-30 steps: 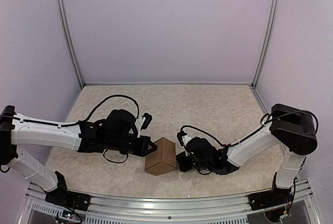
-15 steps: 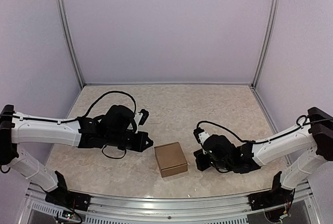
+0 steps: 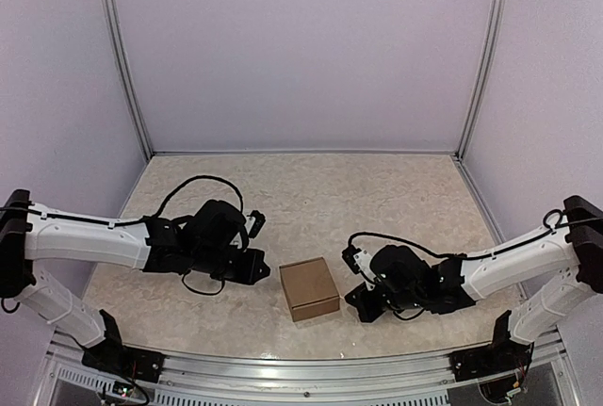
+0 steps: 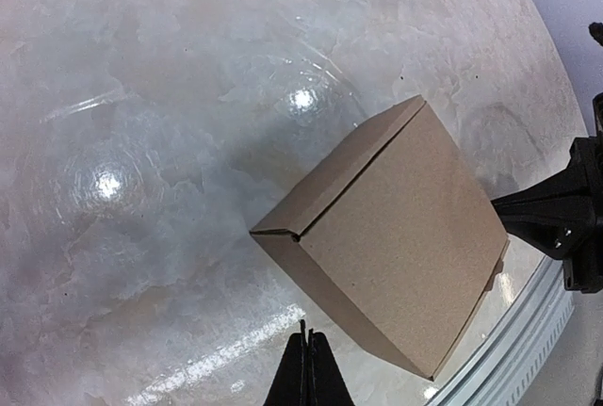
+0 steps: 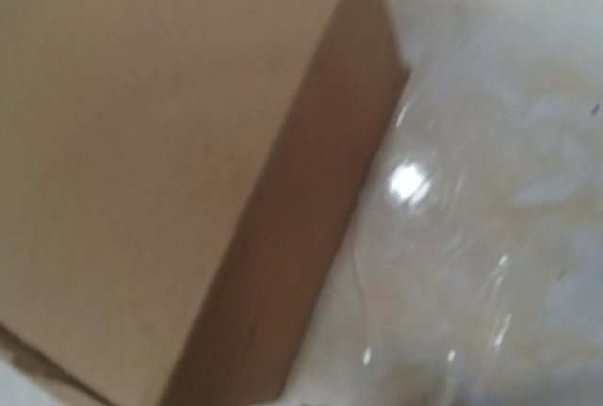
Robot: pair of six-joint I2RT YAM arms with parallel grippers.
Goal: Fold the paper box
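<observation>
The paper box (image 3: 309, 288) is a closed brown cardboard cube resting flat on the table near the front edge. It also shows in the left wrist view (image 4: 396, 236) and fills the left of the right wrist view (image 5: 170, 161). My left gripper (image 3: 265, 269) is shut and empty, with its fingertips (image 4: 306, 368) together a short way left of the box and not touching it. My right gripper (image 3: 359, 300) sits just right of the box and apart from it. In the left wrist view it (image 4: 513, 206) looks like a closed black wedge. Its fingers do not show in its own wrist view.
The marble-patterned table top (image 3: 311, 199) is bounded by white walls at the back and sides. A metal rail (image 3: 301, 368) runs along the near edge, just in front of the box. Black cables loop over both arms.
The box was tilted between both grippers and now lies flat on the table. The right arm pulled back to the right, then edged closer. The left gripper drew back slightly.
</observation>
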